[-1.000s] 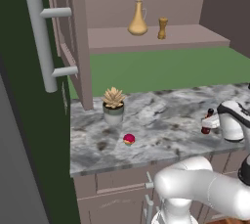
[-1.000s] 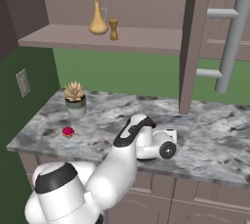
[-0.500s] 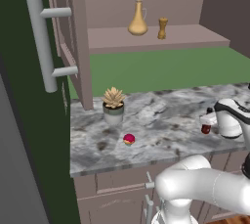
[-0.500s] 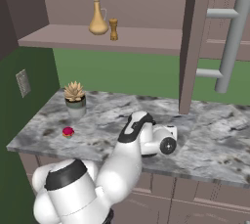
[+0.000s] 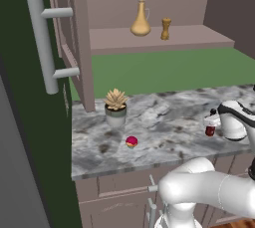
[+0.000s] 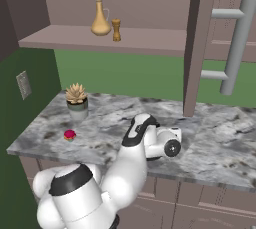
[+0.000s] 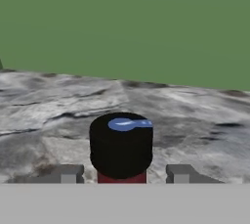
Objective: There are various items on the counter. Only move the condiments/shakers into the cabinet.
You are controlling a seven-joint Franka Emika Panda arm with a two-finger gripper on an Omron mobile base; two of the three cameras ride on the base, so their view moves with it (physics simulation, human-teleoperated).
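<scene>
The tan flask bottle [image 5: 140, 21] and small wooden shaker [image 5: 166, 29] stand upright, just beside each other, on the open cabinet's shelf [image 5: 149, 40]. The dark red sauce bottle [image 5: 210, 129] with a black cap [image 7: 121, 142] stands upright on the marbled counter [image 5: 159, 127], toward its right, near the front edge.

Glossy white rounded arm segs, dark joint bands, white claw [image 7: 121, 174] w/ small dark tips
</scene>
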